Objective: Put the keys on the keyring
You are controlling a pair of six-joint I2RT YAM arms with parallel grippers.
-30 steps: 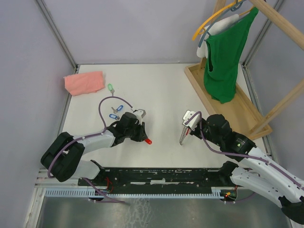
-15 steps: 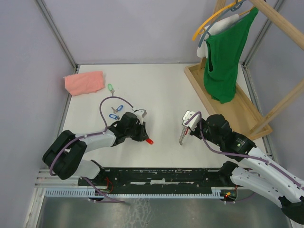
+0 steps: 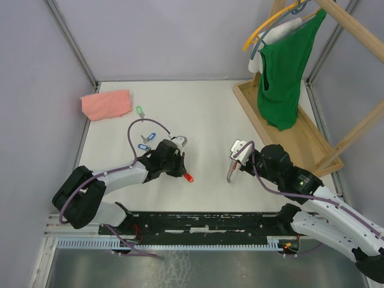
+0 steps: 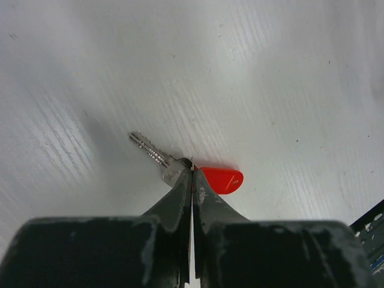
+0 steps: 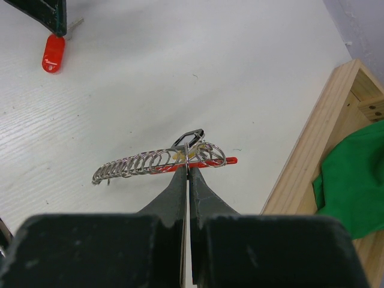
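My left gripper [image 4: 192, 173] is shut on the ring of the red-tagged key [image 4: 221, 180]; its silver blade [image 4: 149, 149] points away to the left, just over the table. In the top view the red key [image 3: 188, 177] sits at the left gripper [image 3: 182, 173]. My right gripper [image 5: 188, 171] is shut on the keyring [image 5: 138, 163], a row of wire loops with a red band and a black tag, held above the table [image 3: 230, 170]. Two blue keys [image 3: 146, 142] and a green key [image 3: 139, 110] lie behind the left arm.
A pink folded cloth [image 3: 106, 104] lies at the back left. A wooden rack base [image 3: 282, 135] with a hanging green garment [image 3: 283, 72] stands at the right, close to my right arm. The left arm's purple cable [image 3: 133, 133] loops over the blue keys.
My left gripper has shifted slightly with the red key still in it. The right arm and keyring have not moved.
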